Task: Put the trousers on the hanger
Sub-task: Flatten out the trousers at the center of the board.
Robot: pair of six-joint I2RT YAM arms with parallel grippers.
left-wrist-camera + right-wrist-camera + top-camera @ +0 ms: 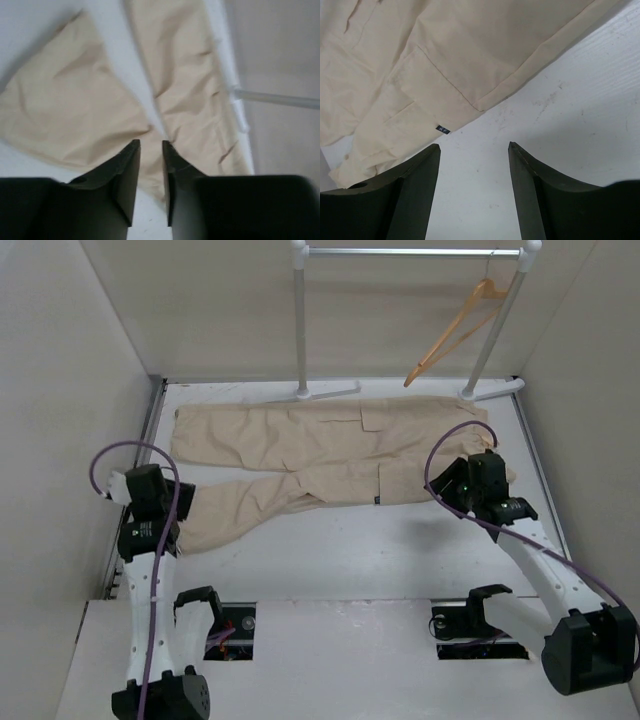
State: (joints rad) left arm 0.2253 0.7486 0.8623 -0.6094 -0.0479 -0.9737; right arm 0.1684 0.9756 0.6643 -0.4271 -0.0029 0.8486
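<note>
Gathering the trousers (320, 455), which lie flat on the table (350, 550); the hanger (455, 330) hangs on the rail (400, 252) behind. The left gripper (150, 145) is narrowly parted over the legs and the right gripper (474, 145) partly open above bare table, both empty. Pinch cuff and waistband squarely, through both layers. The dark tag (443, 129) seems to read "KF".

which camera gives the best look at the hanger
Top external: the hanger shows whole there, hanging tilted from the garment rail at the back right. Neither wrist view shows it at all; the left and right wrist cameras look down on parts of the trousers and the table instead.
</note>
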